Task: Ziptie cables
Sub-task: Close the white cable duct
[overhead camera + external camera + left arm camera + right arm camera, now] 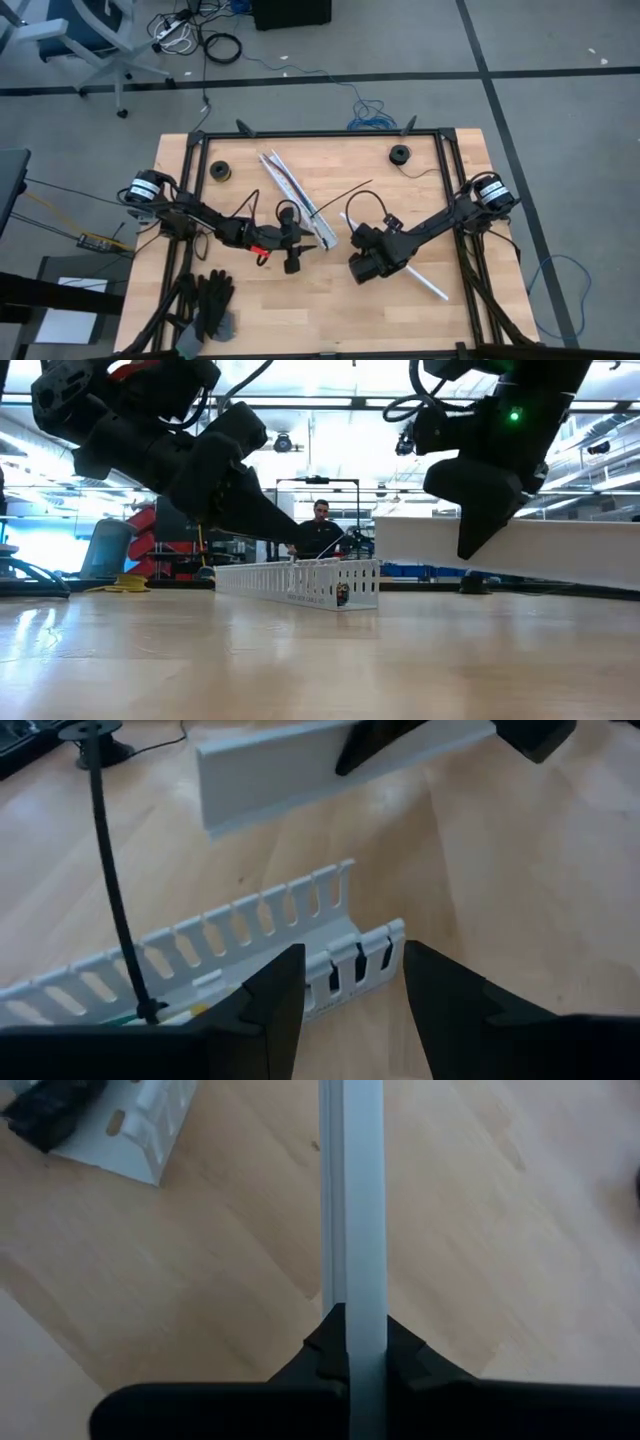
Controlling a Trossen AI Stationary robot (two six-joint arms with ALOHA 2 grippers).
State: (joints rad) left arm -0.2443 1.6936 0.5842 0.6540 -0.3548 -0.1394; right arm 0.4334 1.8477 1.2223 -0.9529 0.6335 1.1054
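Observation:
A white slotted channel (300, 200) lies flat on the wooden table; green and yellow cables (170, 1013) lie inside it, and a black ribbed strap (110, 890) stands up out of it. My left gripper (345, 990) hovers open over the channel's near end (360, 955), fingers on either side of it; I cannot tell whether they touch it. My right gripper (378, 250) is shut on a long flat white strip (420, 278), right of the channel. My right gripper pinches the white strip's two flat faces (352, 1330) between its two fingers, which point slanting down and cross the strip. The strip sticks out on both sides of the fingers. In the low view the strip (520, 550) is lifted clear of the table, slightly tilted.
Two small black rolls (220, 170) (400, 153) sit near the far edge. Black gloves (210, 305) lie at the near left. A black frame (320, 133) borders the table. A person (320, 525) sits beyond the far edge.

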